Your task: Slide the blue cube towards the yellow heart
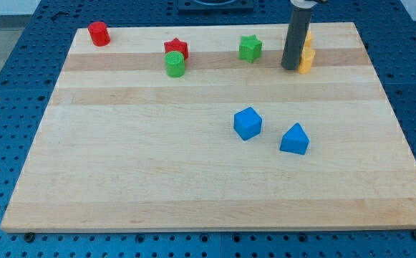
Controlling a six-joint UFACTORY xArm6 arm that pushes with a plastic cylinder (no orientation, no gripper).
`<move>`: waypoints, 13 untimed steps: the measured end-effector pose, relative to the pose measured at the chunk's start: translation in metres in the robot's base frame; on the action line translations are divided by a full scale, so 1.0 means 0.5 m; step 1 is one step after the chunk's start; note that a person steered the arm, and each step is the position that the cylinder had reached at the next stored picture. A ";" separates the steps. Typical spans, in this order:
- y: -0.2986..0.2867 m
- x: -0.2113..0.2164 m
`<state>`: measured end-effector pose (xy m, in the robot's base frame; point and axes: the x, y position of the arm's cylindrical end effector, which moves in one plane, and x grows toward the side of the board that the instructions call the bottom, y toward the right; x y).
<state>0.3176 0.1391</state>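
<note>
The blue cube [248, 122] lies a little right of the board's middle. A blue triangular block [294, 139] lies just to its right, slightly lower. Two yellow blocks sit at the view's top right, partly hidden behind my rod: an upper one [309, 37] and a lower one [306, 61]; I cannot tell which is the heart. My tip [291, 67] rests on the board right beside the lower yellow block, on its left, well above the blue cube.
A red cylinder [99, 34] stands at the top left. A red star [176, 49] with a green cylinder [175, 64] touching just below it sits at top centre. A green star [250, 48] lies left of my rod. The wooden board [122, 172] rests on a blue perforated table.
</note>
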 end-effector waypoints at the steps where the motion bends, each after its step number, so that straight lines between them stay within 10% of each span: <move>1: 0.001 0.000; 4: -0.130 0.003; 8: -0.243 0.340; 13: -0.187 0.306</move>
<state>0.4707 0.0458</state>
